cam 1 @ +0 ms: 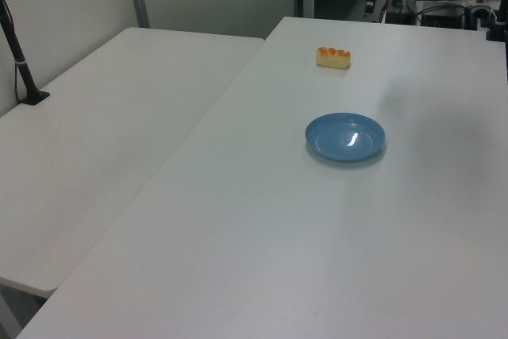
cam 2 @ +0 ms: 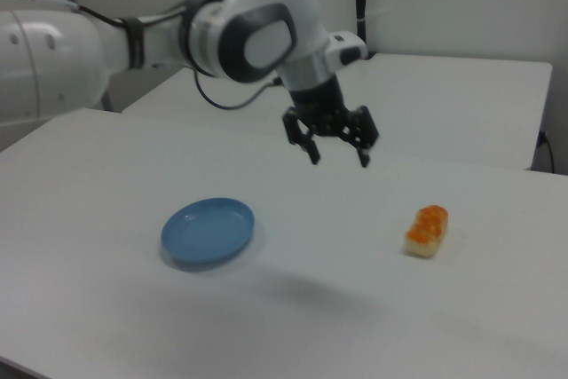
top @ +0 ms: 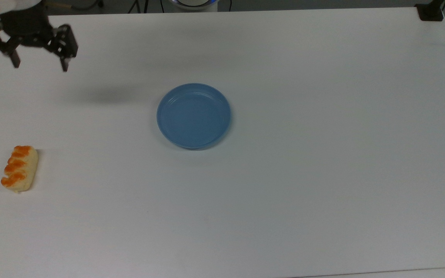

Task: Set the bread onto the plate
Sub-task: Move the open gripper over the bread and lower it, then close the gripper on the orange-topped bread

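The black two-finger gripper (top: 39, 66) of the white Franka arm (cam 2: 177, 37) hangs in the air above the table, its two fingers spread apart and pointing down with nothing between them. In the top view it sits near the upper left corner; in the right view the gripper (cam 2: 339, 157) hovers above the surface between the plate and the bread, well clear of both.

One large white rectangular table (top: 323, 173) carries the scene, and the left view shows a second white table (cam 1: 103, 132) butted against it on the left view's left.

One round, shallow blue plate with a raised rim (top: 193, 116) lies flat near the middle of the main table, bare inside. It appears in the left view (cam 1: 345, 136) and the right view (cam 2: 208, 231) as well.

One small oblong pale-yellow bread loaf with orange-brown glazed bumps (top: 19, 168) rests on the tabletop at the top view's far left, well apart from the plate and below the gripper in that frame. The right view places the bread (cam 2: 427, 231) to the right of the plate; the left view shows it (cam 1: 333, 56) beyond the plate.
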`<state>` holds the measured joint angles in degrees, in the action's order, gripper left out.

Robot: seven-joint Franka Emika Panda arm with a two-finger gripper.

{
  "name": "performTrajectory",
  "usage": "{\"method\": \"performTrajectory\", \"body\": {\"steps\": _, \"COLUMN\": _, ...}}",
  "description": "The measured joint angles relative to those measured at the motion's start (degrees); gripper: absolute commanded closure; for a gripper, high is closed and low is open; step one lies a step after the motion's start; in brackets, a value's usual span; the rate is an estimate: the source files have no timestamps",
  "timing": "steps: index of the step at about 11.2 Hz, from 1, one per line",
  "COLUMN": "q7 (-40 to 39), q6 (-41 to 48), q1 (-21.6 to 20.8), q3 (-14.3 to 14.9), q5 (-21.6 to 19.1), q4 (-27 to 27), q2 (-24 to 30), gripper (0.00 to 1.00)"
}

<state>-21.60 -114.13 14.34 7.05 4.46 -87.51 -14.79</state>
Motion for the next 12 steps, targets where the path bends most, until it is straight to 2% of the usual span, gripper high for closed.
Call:
{"method": "performTrajectory", "body": {"steps": 2, "q7": 1.9, "q6": -8.5, "q1": 2.1, "q3": 0.0, "q5": 0.0, "q4": -0.1, "q2": -5.0, "gripper": 0.0}}
{"method": "performTrajectory", "body": {"steps": 9, "q7": 21.6, "q6": -33.7, "q1": 5.8, "q3": 0.1, "q5": -1.0, "q4": 0.2, "q2": -19.3, "gripper": 0.0}}
{"method": "performTrajectory", "body": {"steps": 12, "q7": 25.9, "q6": -40.6, "q1": 5.7, "q3": 0.0, "q5": -1.0, "q4": 3.5, "q2": -26.0, "gripper": 0.0}}
